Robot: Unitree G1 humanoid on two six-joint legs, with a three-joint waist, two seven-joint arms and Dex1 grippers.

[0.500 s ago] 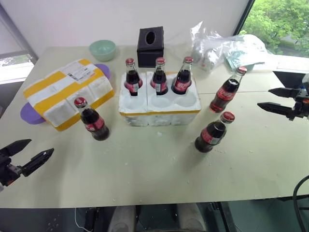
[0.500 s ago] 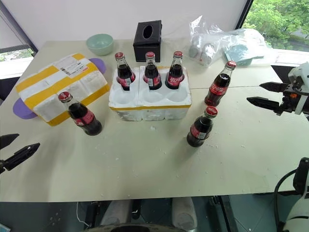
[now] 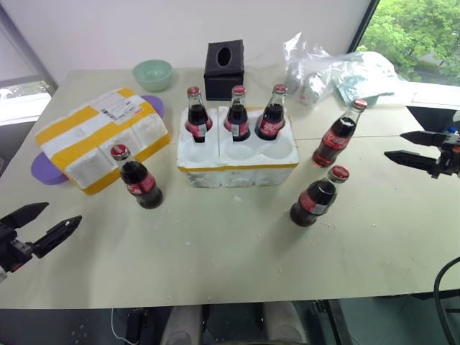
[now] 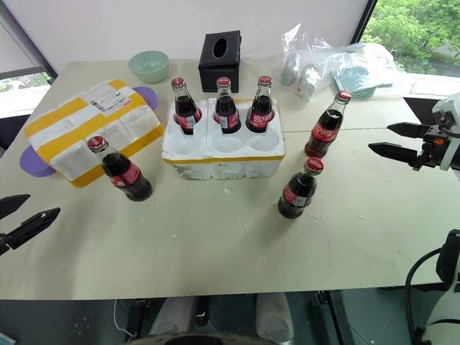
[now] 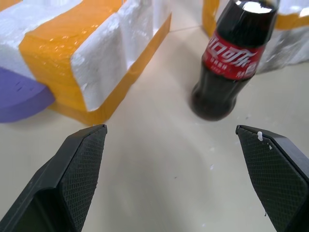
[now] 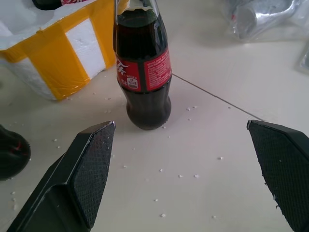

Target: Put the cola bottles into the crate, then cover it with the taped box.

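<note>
White styrofoam marks the crate (image 3: 238, 155), set near the middle of the bench (image 3: 237, 259) toward its far edge, with three cola bottles (image 3: 238, 113) seated upright in its far row of wells and the three near wells left empty. Little has changed over the last half second: the left hand (image 3: 42, 226) has edged slightly inward at the near left corner, the right hand (image 3: 417, 146) has barely drifted at the right edge, and no bottle has been shifted. Both hands are seen with fingers spread wide apart and nothing between them, so the loading is judged half done, with a reach apparently being prepared. Three bottles stand loose on the bench: one (image 3: 139, 179) just in front of the taped box (image 3: 100, 136) toward the left edge, and two (image 3: 338, 135) (image 3: 316, 198) beside the crate's right end. Each is of dark glass with a red cap and red label. The taped box, banded in wide yellow tape and bearing a shipping label, lies uncovered beside the crate.
</note>
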